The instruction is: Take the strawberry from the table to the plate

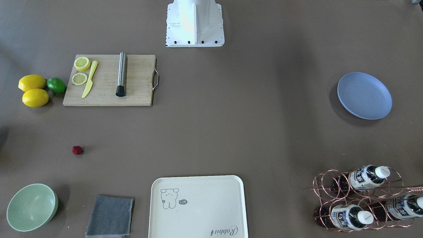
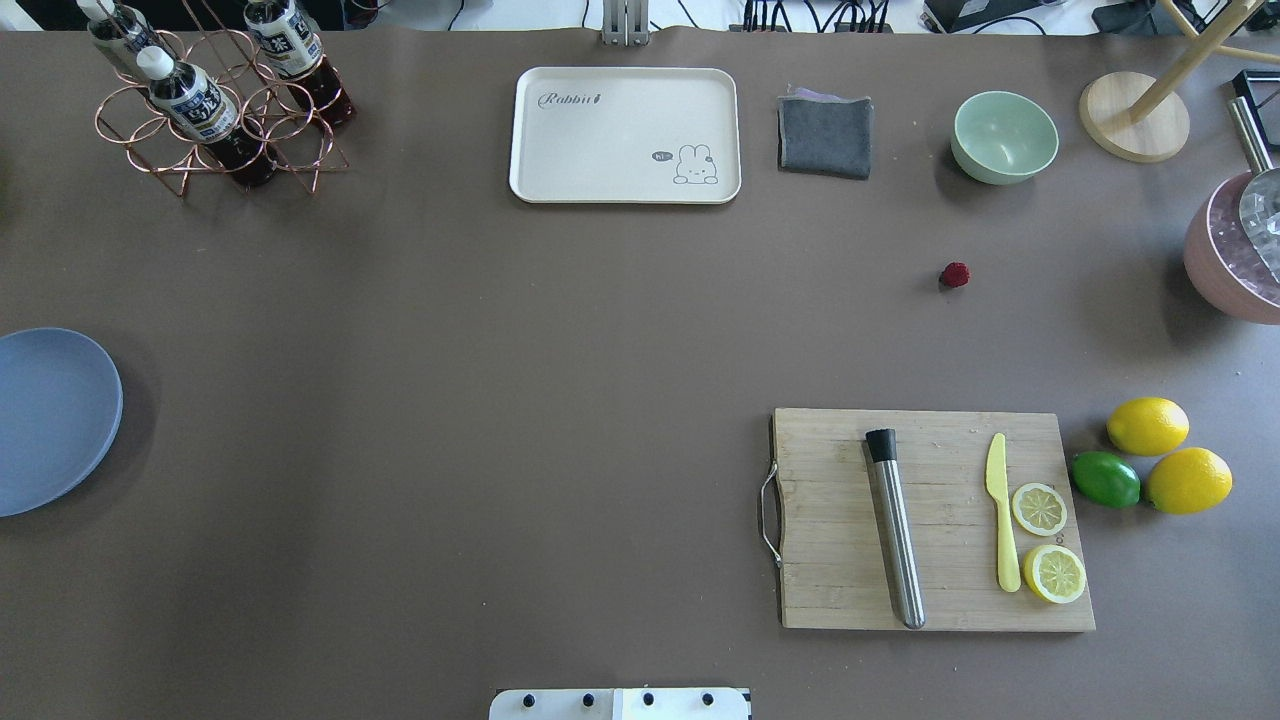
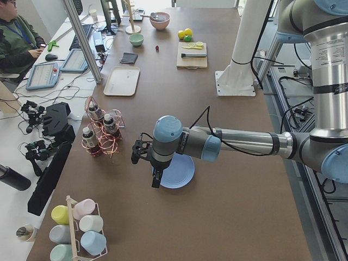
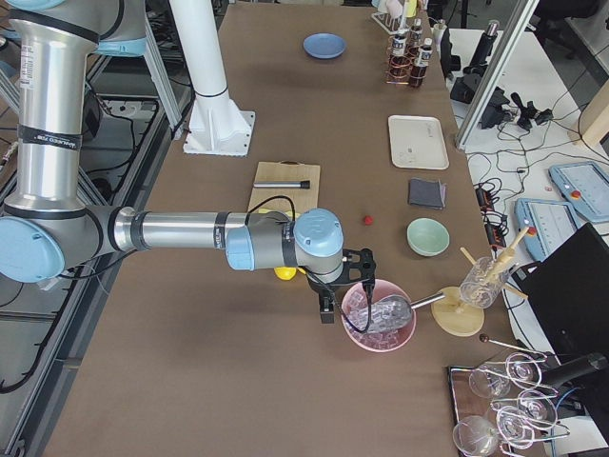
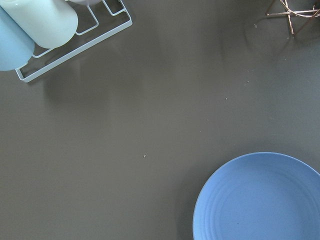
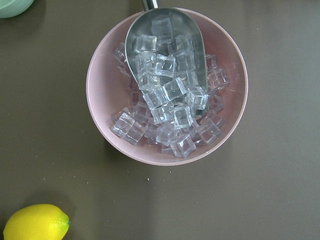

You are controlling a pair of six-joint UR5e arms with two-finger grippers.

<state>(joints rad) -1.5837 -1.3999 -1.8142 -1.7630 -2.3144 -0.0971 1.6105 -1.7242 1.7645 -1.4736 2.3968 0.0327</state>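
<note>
The strawberry [image 1: 77,150] [image 2: 955,275] is a tiny dark-red berry lying alone on the brown table [image 1: 231,132], between the green bowl and the cutting board. Far across the table rests the blue-grey plate [image 1: 364,95] [image 2: 50,420] [image 5: 260,200], with nothing on it. My left gripper [image 3: 156,178] hangs over the plate's near edge and shows only in the exterior left view, so I cannot tell if it is open or shut. My right gripper [image 4: 328,309] hovers above a pink bowl, short of the strawberry [image 4: 366,220]. It is open.
A wooden cutting board [image 2: 930,520] carries a steel muddler, a yellow knife and lemon slices, with lemons and a lime beside it. A cream tray [image 2: 625,135], grey cloth [image 2: 825,135], green bowl [image 2: 1004,136] and bottle rack [image 2: 215,100] line the far edge. The pink ice bowl [image 6: 165,85] stands below the right wrist.
</note>
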